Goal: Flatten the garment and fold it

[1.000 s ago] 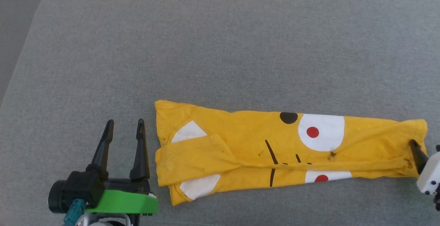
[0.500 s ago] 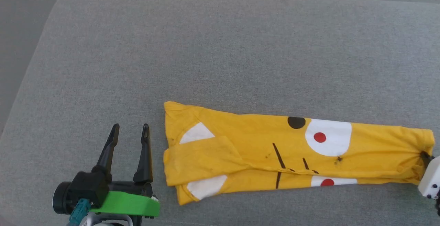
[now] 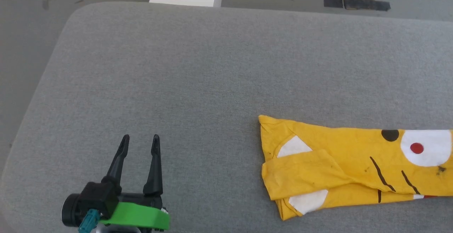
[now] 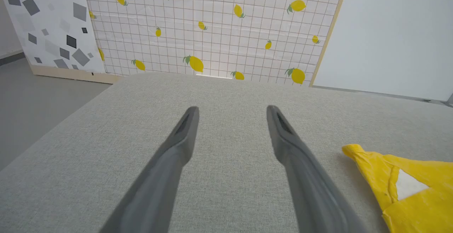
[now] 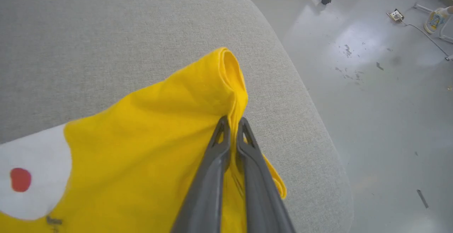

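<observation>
Left gripper (image 3: pixel 139 137) is seen spread and empty in the head view near the desk's (image 3: pixel 177 66) front left corner; the garment (image 3: pixel 336 169), just beside it earlier, lies well apart toward the right edge. Left wrist view: one yellow corner of it is shown. Right wrist view: the right gripper (image 5: pixel 232 119), lately open, is pinched on the garment's end, so dragging it rightward is judged underway.
</observation>
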### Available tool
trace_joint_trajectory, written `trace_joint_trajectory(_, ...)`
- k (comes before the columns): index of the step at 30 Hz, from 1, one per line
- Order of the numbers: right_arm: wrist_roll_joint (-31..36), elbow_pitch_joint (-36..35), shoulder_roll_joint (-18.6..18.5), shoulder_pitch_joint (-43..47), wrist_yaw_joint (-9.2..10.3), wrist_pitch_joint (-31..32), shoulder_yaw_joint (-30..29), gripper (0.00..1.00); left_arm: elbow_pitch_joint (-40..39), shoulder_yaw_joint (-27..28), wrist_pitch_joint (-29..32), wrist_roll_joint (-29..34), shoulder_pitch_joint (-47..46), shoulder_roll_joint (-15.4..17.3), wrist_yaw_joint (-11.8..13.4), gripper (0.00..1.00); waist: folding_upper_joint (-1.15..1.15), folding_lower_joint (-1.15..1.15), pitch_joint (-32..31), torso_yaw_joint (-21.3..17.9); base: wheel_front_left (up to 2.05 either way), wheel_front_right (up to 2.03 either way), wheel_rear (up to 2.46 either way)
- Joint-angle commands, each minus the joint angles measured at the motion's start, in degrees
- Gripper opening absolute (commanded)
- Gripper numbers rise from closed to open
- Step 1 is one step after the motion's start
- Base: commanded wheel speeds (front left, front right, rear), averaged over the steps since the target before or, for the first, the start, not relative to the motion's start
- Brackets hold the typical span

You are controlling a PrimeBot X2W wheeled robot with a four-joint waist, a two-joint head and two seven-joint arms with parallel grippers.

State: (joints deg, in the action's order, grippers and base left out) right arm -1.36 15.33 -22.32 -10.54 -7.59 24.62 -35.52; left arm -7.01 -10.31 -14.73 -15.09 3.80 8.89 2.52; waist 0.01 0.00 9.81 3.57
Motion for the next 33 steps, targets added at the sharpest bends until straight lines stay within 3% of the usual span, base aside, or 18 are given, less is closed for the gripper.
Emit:
trace_joint_trajectory(1, -1.1, -0.4, 1.6, 0.1, 0.1, -0.4, 0.7, 0.0, 0.1, 0.2, -0.3, 0.7, 0.9, -0.6, -0.1, 1.0, -0.01, 0.0, -0.8, 0.5, 0.0, 0.0, 0.0)
trace_joint_trajectory(5, -7.0, -3.6, 6.3, 0.6, 0.1, 1.3, 5.3, 0.0, 0.5, 0.3, -0.3, 0.5, 1.6, -1.6, -0.3, 1.0, -0.01, 0.0, -1.8, 0.8, 0.0, 0.0, 0.0)
trace_joint_trajectory(10, -14.6, -12.0, 11.1, 2.7, 0.1, 7.2, 17.0, 0.0, 0.8, 0.6, -0.3, 0.5, 2.0, -2.7, -0.8, 1.0, -0.01, 0.0, -2.7, 0.9, 0.0, 0.0, 0.0)
trace_joint_trajectory(18, -19.0, -22.1, 14.7, 2.7, 0.1, 14.3, 34.5, 0.0, 0.9, 1.7, -0.3, 0.7, 1.6, -3.7, -1.9, 1.0, -0.01, 0.0, -2.7, 2.3, 0.0, 0.0, 0.0)
trace_joint_trajectory(26, -17.8, -17.0, 16.5, -0.3, 0.1, 15.4, 42.9, 0.0, 1.8, 1.4, -0.3, 0.6, 0.4, -4.7, -3.0, 1.0, -0.01, 0.0, -1.4, 5.9, 0.0, 0.0, 0.0)
trace_joint_trajectory(32, -16.0, -9.4, 17.9, -1.2, 0.1, 14.1, 44.2, 0.0, 2.6, 1.0, -0.3, 0.4, -0.7, -5.3, -3.6, 1.0, -0.01, 0.0, -0.7, 8.5, 0.0, 0.0, 0.0)
trace_joint_trajectory(33, -15.6, -8.3, 18.1, -1.3, 0.1, 13.9, 44.3, 0.06, 2.8, 1.0, -0.3, 0.4, -0.9, -5.4, -3.7, 1.0, -0.01, 0.0, -0.6, 8.8, 0.0, 0.0, 0.0)
